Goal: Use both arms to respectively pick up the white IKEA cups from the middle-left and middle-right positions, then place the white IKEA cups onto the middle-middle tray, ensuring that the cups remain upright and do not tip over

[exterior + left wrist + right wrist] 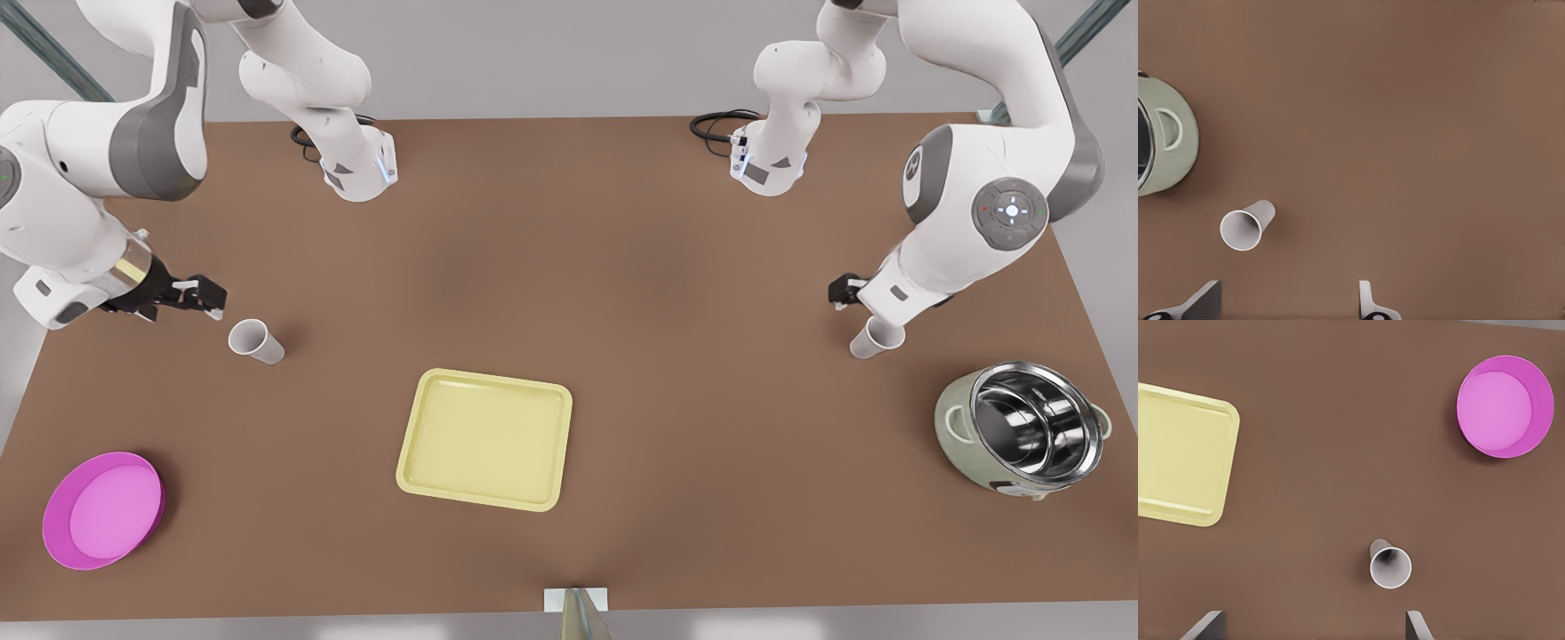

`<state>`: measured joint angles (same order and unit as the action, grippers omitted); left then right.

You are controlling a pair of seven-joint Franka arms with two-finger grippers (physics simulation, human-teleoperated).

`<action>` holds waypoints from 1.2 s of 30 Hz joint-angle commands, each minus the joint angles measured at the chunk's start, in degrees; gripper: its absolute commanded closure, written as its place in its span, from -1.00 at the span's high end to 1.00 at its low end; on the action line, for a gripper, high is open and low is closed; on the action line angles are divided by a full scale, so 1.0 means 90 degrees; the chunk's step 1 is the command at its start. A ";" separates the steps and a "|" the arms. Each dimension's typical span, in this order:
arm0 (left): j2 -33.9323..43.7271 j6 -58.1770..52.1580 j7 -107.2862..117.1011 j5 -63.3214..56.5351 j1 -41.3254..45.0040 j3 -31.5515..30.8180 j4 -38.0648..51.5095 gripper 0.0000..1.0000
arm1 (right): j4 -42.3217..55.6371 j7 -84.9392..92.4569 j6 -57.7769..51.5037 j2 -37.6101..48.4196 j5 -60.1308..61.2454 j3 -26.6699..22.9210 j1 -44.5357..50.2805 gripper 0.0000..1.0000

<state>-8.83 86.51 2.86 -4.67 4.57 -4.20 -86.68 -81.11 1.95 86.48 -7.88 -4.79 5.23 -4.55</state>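
1. The bench (pixel 569 222) is a brown top carrying everything; the tray sits mid-bench, with one cup well to each side of it.
2. The right arm (pixel 80 196) works on the front view's left and the left arm (pixel 987 204) on the front view's right. Each is the nearer arm to its own cup.
3. The tray (pixel 427 480), pale yellow with a low rim, has nothing in it yet.
4. The green cooker (pixel 956 427), near the left arm's cup, holds a bare steel pot. The magenta dish (pixel 53 533) is empty.
5. The right arm's cup (pixel 256 341) stands upright, mouth up, just beyond its claw, on the side toward the tray.
6. The left arm's cup (pixel 876 339) stands upright close below that arm's wrist.
7. The right claw (pixel 1313 617) has its fingers spread wide. Its cup lies ahead, nearer one finger, not yet between them.
8. The left claw (pixel 1289 288) is likewise spread. Its cup sits ahead and off toward one finger, so I judge each claw needs to centre on its cup before closing.
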 commanded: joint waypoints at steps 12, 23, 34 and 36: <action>-0.0288 0.2340 -0.0903 0.0040 -0.0068 0.1189 -0.1658 1.00 | -0.0431 0.0692 0.0244 -0.0423 0.0054 -0.0161 -0.0344 1.00; -0.0688 0.4851 -0.2358 0.0226 -0.0459 0.2449 -0.3904 1.00 | -0.1377 0.1131 0.0947 -0.0316 0.0103 -0.0191 -0.0725 1.00; -0.1216 0.4948 -0.1675 0.0890 -0.0508 0.2430 -0.3924 -0.09 | -0.3009 0.1180 0.2314 -0.0042 0.0279 -0.0288 -0.0910 1.00; -0.1216 0.4939 -0.1665 0.0900 -0.0508 0.2430 -0.3914 -0.16 | -0.3028 0.1238 0.2607 -0.0101 0.0269 -0.0298 -0.0910 1.00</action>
<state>-19.83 130.00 -10.52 2.62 0.00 17.66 -121.95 -108.19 9.86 103.97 -8.85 -2.60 2.53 -12.85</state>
